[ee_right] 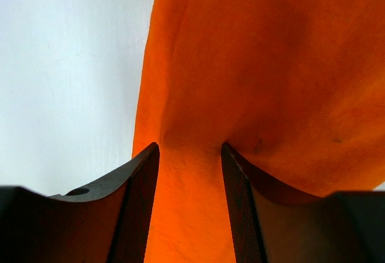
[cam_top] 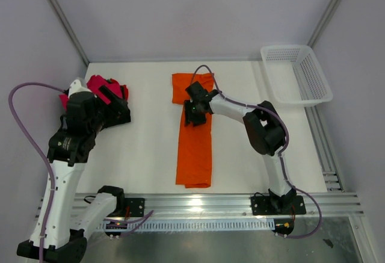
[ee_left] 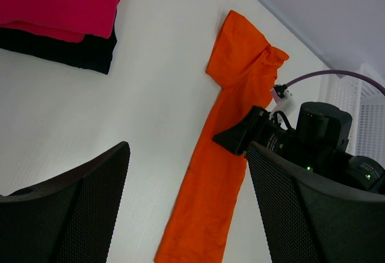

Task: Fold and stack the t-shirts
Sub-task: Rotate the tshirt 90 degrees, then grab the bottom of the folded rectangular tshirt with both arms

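Observation:
The orange t-shirt (cam_top: pixel 194 148) lies as a long narrow strip down the middle of the table, wider at its far end (ee_left: pixel 243 52). My right gripper (cam_top: pixel 194 114) is down on its upper part. Its jaws stand open, tips pressed into the cloth (ee_right: pixel 271 64), with a ridge of orange cloth between them (ee_right: pixel 189 154). The magenta-pink t-shirt (ee_left: pixel 60 1) lies folded on top of the folded black t-shirt (ee_left: pixel 66 49) at the far left. Near that stack my left gripper (cam_top: pixel 114 97) hovers open with nothing between its fingers (ee_left: pixel 187 203).
A white mesh basket (cam_top: pixel 296 73) stands at the back right corner, reaching over the table's edge rail. Bare white table lies between the stack and the orange strip (ee_left: pixel 150 112). The right arm's elbow (cam_top: pixel 264 132) sits to the right of the strip.

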